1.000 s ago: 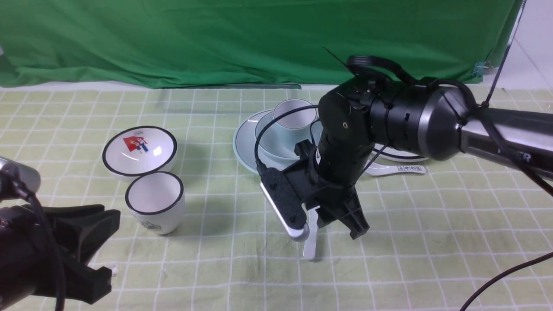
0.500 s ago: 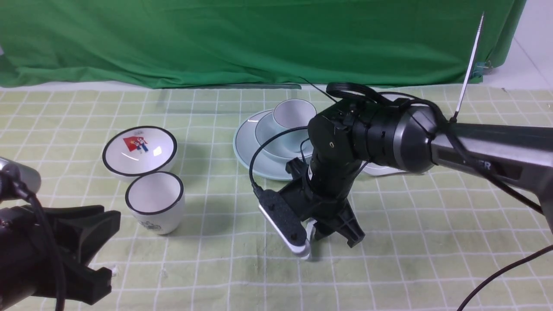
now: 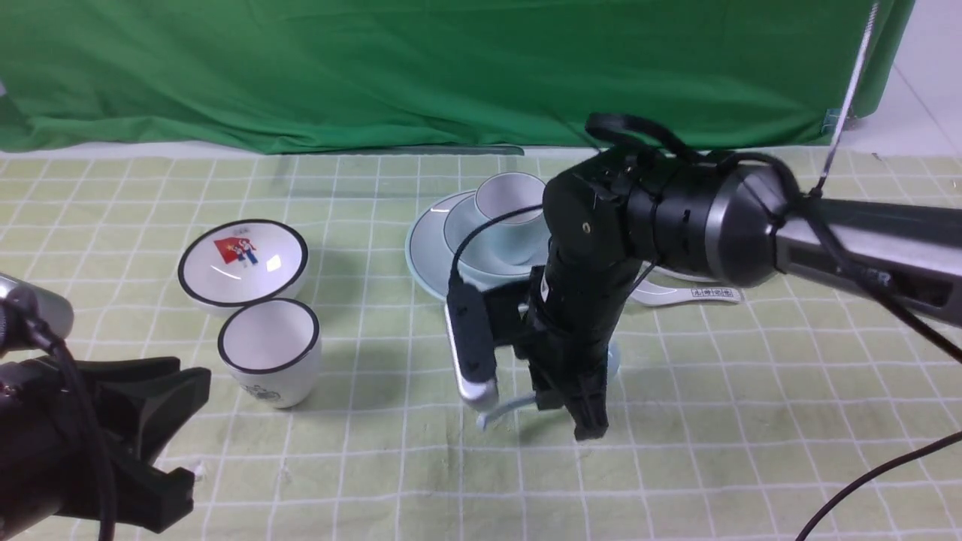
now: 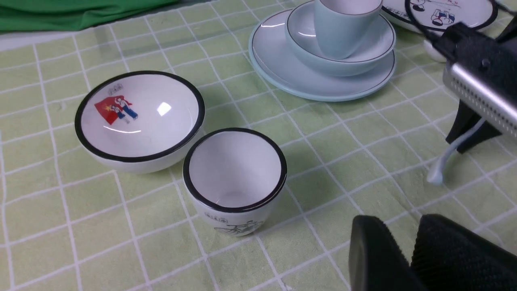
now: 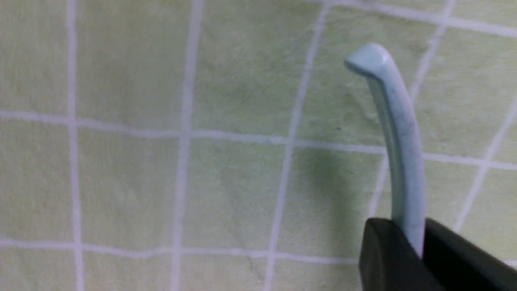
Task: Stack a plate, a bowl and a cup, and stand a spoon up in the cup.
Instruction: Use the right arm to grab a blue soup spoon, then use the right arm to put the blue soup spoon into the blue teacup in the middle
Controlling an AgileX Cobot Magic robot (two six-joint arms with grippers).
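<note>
The pale blue-green plate point(image 3: 425, 259) lies at mid table with the bowl point(image 3: 460, 234) on it and the cup point(image 3: 512, 201) standing in the bowl. All three also show in the left wrist view: plate point(image 4: 278, 68), bowl point(image 4: 375, 44), cup point(image 4: 343, 28). My right gripper point(image 3: 582, 421) is shut on the plain pale spoon point(image 3: 500, 409), just in front of the plate. It holds the spoon a little above the cloth. The handle sticks out from between the fingers in the right wrist view point(image 5: 398, 133). My left gripper point(image 4: 400, 242) is partly open and empty, low at the near left.
A white black-rimmed bowl with a red picture point(image 3: 242, 259) and a white black-rimmed cup point(image 3: 270, 361) stand at the left. A white spoon with printed characters point(image 3: 691, 293) and a cartoon plate point(image 4: 448, 12) lie behind my right arm. A green backdrop closes the far side.
My right gripper came down over the spoon lying on the cloth and shut on it. It then turned and raised it, so the handle now points left. The left arm has not moved.
</note>
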